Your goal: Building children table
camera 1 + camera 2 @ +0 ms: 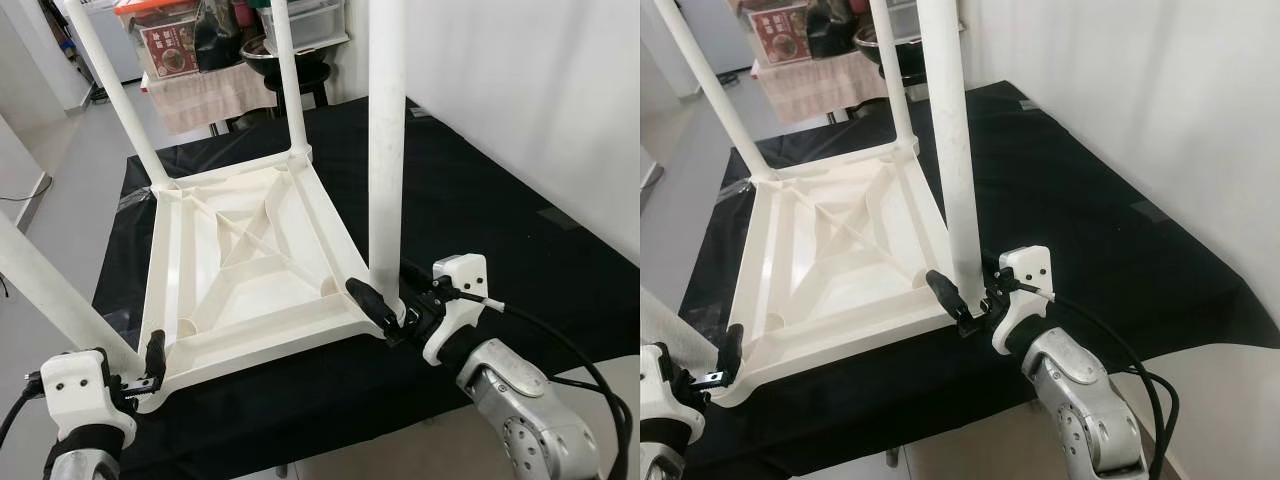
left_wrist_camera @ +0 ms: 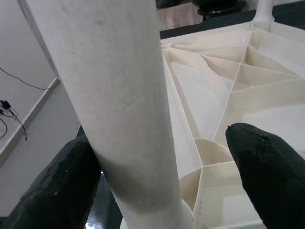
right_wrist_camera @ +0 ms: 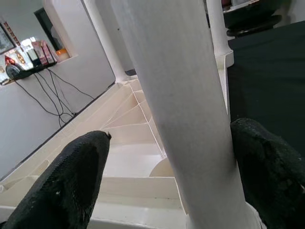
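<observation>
On the black-draped surface (image 1: pixel 520 230) your white children's table (image 1: pixel 240 260) lies upside down, ribbed underside up, all four legs standing in their corner sockets. Your right hand (image 1: pixel 385 312) straddles the near-right leg (image 1: pixel 386 150) at its base, fingers spread either side, one pad touching, not clenched. Your left hand (image 1: pixel 150 365) does the same at the near-left leg (image 1: pixel 50 290), which leans out toward the left; one finger (image 2: pixel 52 191) is against it, the other (image 2: pixel 271 171) stands clear.

Watch that lean: if the near-left leg isn't fully seated, a sideways push could lever it out of the socket or slide the whole table on the cloth. A loose straddle may slip along the smooth tube.

Far behind, a clear storage bin (image 1: pixel 165 30) holds packaged goods; contents unclear.
</observation>
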Robot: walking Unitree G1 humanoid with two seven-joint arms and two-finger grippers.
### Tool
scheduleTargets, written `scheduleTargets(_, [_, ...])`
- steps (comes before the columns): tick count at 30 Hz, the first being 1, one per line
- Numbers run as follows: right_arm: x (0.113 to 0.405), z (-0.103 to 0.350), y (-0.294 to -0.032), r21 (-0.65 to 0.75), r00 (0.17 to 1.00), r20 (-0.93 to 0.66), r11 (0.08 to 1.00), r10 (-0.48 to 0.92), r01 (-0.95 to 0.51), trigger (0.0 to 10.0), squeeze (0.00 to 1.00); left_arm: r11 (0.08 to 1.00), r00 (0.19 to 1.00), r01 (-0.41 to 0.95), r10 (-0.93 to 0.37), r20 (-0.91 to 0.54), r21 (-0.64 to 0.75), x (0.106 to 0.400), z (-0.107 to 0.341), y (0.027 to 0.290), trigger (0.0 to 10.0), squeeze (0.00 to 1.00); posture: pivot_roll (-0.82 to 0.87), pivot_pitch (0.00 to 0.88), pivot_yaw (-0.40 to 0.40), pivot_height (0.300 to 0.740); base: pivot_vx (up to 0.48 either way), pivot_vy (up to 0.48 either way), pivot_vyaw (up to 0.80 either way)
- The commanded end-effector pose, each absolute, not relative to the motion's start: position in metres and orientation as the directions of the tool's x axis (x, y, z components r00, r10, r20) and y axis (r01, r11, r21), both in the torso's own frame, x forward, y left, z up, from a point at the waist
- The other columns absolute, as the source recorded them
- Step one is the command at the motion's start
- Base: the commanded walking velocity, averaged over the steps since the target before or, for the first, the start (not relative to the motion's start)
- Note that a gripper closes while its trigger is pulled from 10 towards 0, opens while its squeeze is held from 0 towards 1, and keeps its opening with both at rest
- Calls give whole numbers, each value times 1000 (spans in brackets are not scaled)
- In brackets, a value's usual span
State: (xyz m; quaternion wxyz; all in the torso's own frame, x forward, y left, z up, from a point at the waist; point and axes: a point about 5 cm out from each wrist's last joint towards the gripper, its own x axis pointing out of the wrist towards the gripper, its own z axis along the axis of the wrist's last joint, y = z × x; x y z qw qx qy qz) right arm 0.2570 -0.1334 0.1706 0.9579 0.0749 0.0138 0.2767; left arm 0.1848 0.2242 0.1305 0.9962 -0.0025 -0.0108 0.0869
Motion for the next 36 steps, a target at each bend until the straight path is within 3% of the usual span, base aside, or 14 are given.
scheduleTargets(1, [250,157,-108,223,770,-22,754,638,-619,10000,0,999,998,-44,44,52,-5,192,139,203,10000,0,-72,104,144,740,0,0,0])
scheduleTargets(22, [252,153,-112,164,758,-34,752,652,-639,10000,0,997,998,-56,56,-15,-50,188,127,205,10000,0,-59,106,126,740,0,0,0])
scheduleTargets(27, [253,153,-112,146,755,-39,751,655,-644,10000,0,995,998,47,-49,-24,-88,184,126,195,10000,0,-63,101,124,740,0,0,0])
scheduleTargets(30, [252,152,-116,129,749,-47,748,660,-651,10000,0,974,977,209,-211,-15,-86,180,128,182,10000,0,-65,99,121,740,0,0,0])
scheduleTargets(36, [252,152,-116,120,748,-49,747,662,-654,10000,0,983,985,171,-172,-7,-74,181,129,185,10000,0,-67,101,122,740,0,0,0])
